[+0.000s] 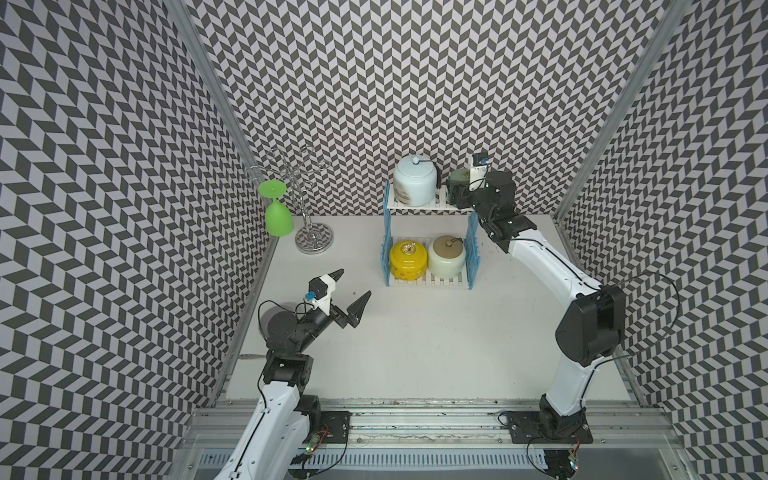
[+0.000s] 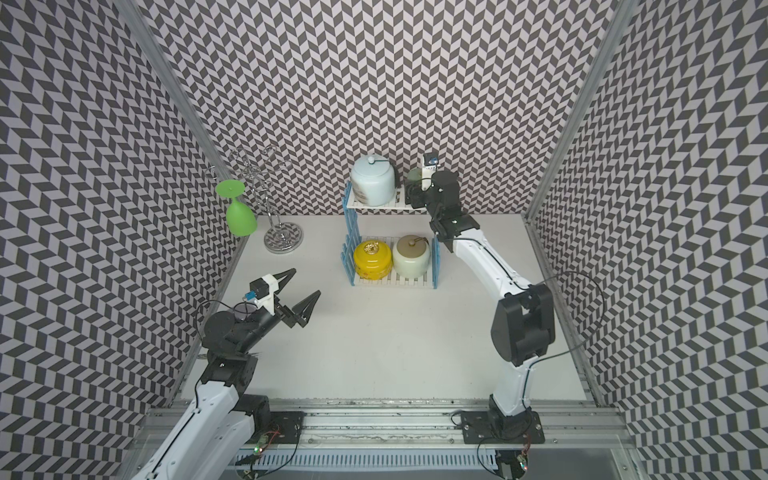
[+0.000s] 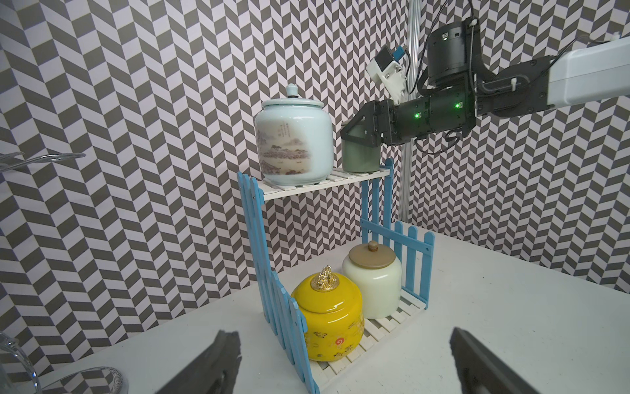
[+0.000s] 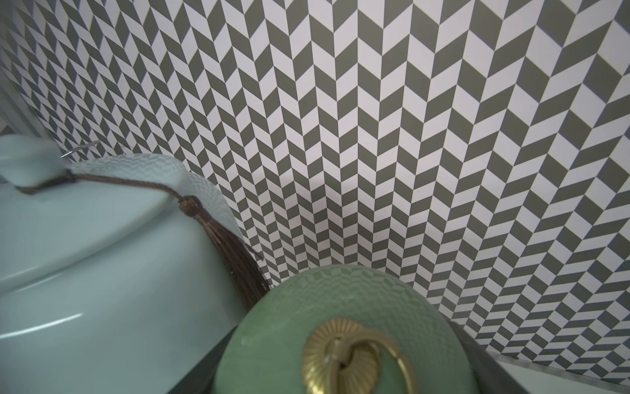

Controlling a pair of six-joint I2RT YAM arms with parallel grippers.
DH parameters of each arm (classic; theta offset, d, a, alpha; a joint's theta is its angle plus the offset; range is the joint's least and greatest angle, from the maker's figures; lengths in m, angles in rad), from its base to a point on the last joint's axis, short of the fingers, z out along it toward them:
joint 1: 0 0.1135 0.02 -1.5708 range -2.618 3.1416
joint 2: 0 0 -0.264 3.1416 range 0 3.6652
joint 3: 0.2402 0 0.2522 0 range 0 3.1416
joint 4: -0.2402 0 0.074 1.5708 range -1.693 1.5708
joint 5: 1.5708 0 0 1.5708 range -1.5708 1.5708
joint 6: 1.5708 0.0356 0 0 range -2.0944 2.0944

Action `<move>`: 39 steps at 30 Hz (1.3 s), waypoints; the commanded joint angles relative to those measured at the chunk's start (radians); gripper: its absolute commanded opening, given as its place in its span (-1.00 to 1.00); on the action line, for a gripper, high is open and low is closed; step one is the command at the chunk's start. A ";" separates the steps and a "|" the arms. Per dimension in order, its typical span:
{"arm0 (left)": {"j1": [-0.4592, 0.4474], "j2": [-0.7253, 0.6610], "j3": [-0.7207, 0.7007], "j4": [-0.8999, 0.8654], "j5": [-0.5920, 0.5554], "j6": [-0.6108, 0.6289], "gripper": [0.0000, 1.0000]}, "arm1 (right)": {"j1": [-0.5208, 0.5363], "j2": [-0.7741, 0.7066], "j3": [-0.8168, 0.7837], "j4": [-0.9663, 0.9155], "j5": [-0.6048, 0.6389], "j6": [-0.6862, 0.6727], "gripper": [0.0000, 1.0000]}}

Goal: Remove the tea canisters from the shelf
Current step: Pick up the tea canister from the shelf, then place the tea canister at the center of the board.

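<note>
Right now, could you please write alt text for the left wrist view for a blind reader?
The right gripper straddles the sage green canister on the top tier of the shelf, beside the pale blue canister. The yellow canister and cream canister stand on the bottom tier, with the left gripper open in the foreground.

The blue jar (image 3: 293,143) is glossy glazed ceramic, and its tassel (image 4: 235,252) is brown thread. The green jar (image 4: 272,341) is smooth with a soft sheen, and its ribbed knob (image 4: 341,361) looks like brass. The yellow jar (image 3: 329,320) is high-gloss with a gold metallic finial (image 3: 324,278). The cream jar (image 3: 373,290) is satin-smooth under a matt tan lid (image 3: 371,256). The shelf (image 3: 414,252) looks like painted wood. The stand (image 1: 314,241) is polished chrome wire, the goblet (image 1: 278,220) is matt plastic, and the table (image 1: 415,353) is matt white.
</note>
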 commanded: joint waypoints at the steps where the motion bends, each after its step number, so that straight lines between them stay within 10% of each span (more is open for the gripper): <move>1: -0.003 -0.015 -0.002 0.001 0.002 0.021 1.00 | -0.002 -0.121 -0.021 0.107 0.003 0.026 0.23; 39: 0.028 -0.014 -0.020 0.022 0.005 0.023 1.00 | 0.018 -0.984 -1.079 0.290 0.121 0.197 0.13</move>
